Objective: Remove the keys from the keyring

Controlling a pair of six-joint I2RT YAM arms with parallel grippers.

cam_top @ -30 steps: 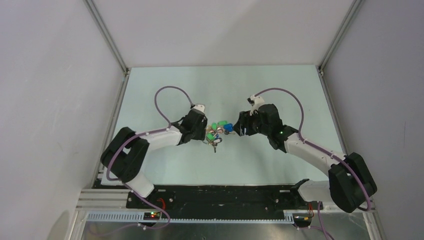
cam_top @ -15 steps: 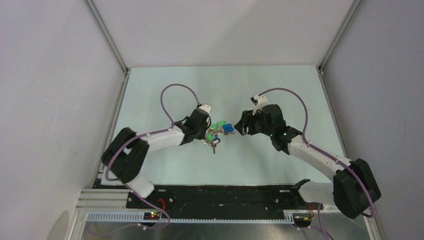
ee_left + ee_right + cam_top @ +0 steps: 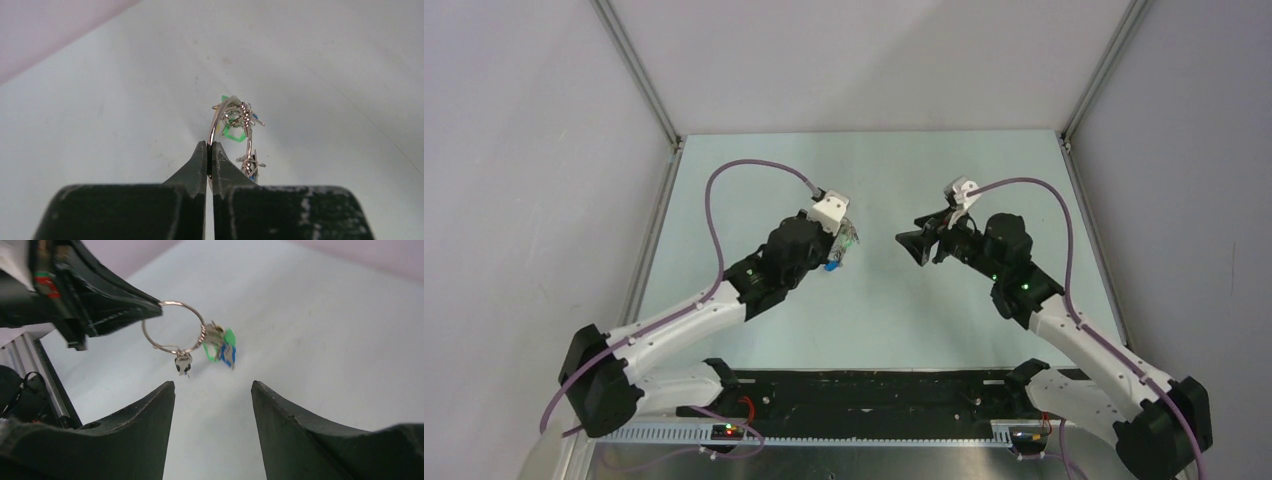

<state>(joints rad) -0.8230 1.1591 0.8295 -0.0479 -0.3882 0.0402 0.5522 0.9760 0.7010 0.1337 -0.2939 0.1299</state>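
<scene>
While the left hand [image 3: 210,150] pinches the keyring [image 3: 214,126] tight between its two fingertips, the right hand [image 3: 212,389] has its fingers wide apart with nothing in them. I count two hands and one ring. The keys [image 3: 221,347] sit close in a bunch with green and blue heads, and they are too small and blurry to count. Some more keys hang apart at the bottom of the ring.

From above, the ring is a little left of the middle of the frame, held up over the pale tabletop [image 3: 984,170]. The right hand is just right of the middle and points left at the ring, but it does not touch it.

From the right wrist, the ring faces the camera as a full round loop in the upper left, and the bunch hangs off its right side. From the left wrist, the ring is seen edge on, rising straight up from the fingertips.
</scene>
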